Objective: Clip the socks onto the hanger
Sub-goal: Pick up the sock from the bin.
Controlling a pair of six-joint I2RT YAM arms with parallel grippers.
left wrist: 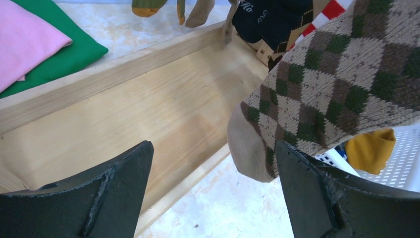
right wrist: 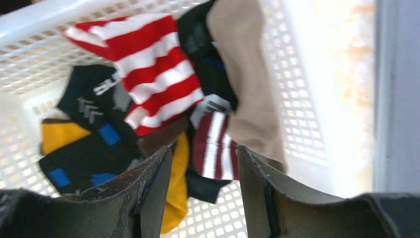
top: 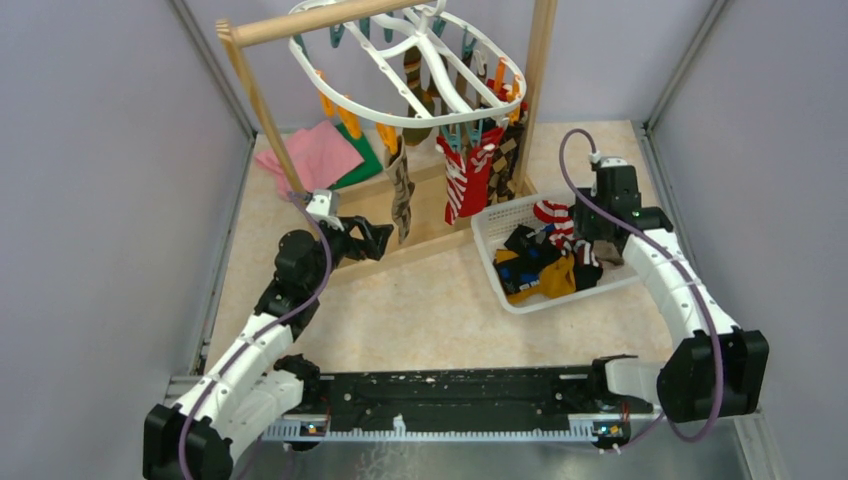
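Note:
The white oval hanger (top: 400, 62) hangs from a wooden pole, with a brown argyle sock (top: 402, 200) and a red-and-white sock (top: 465, 180) clipped below it. My left gripper (top: 378, 240) is open just left of the argyle sock. In the left wrist view that sock's toe (left wrist: 257, 144) hangs close to the right finger, untouched, inside the wide jaws (left wrist: 213, 163). My right gripper (right wrist: 204, 158) hovers open over loose socks in the basket: red-and-white striped (right wrist: 148, 79), tan (right wrist: 247, 84), maroon striped (right wrist: 213, 144) and mustard (right wrist: 178, 188).
The wooden rack's pole (top: 300, 25) and its base board (left wrist: 148, 109) stand behind my left gripper. Folded pink (top: 320, 150) and green (top: 362, 165) cloths lie at the back left. The white perforated basket (top: 490, 225) sits right of the rack.

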